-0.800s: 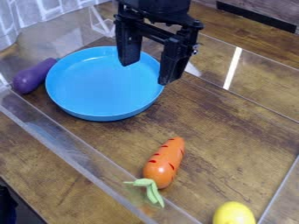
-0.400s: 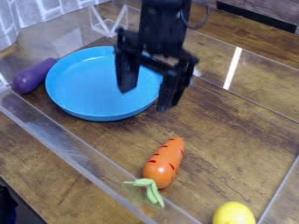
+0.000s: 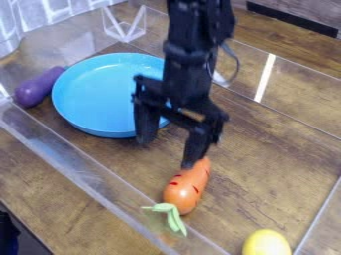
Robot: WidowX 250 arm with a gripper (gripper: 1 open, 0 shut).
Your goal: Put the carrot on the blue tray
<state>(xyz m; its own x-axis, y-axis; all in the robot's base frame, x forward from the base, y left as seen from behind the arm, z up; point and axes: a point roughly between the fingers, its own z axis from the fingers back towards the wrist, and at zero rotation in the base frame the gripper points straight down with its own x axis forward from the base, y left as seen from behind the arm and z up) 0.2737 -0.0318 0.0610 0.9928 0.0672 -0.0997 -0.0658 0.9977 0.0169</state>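
Carrot (image 3: 188, 186) lies on the bench (image 3: 280, 129), front of the scene, orange body pointing up-right, green top toward the near edge. It's well clear of the tray (image 3: 100, 90), which sits back-left with nothing on it. Not picked yet.

Gripper (image 3: 170, 144) hangs just above the carrot's upper end, pointing down, jaws wide with nothing between them. One finger tip is right by the carrot's tip; the other is off to the left, over bare wood in front of the tray rim. We can't tell whether it touches the carrot.

Risks as we see them:
- Jaws look off-centre, biased toward the carrot's thin end. Closing there could squirt it out or tip it in the grip.
- Carrot lies at an angle to the jaw line. If the fingers close along its length instead of across, they'd push it, not clamp it.
- Straight descent could land a finger on top of the carrot and jam it into the bench.
- Lemon (image 3: 266, 243) sits near the front-right; a shoved carrot could roll that way.
- Eggplant (image 3: 36, 86) touches the tray's left rim, so the drop should stay mid-tray.
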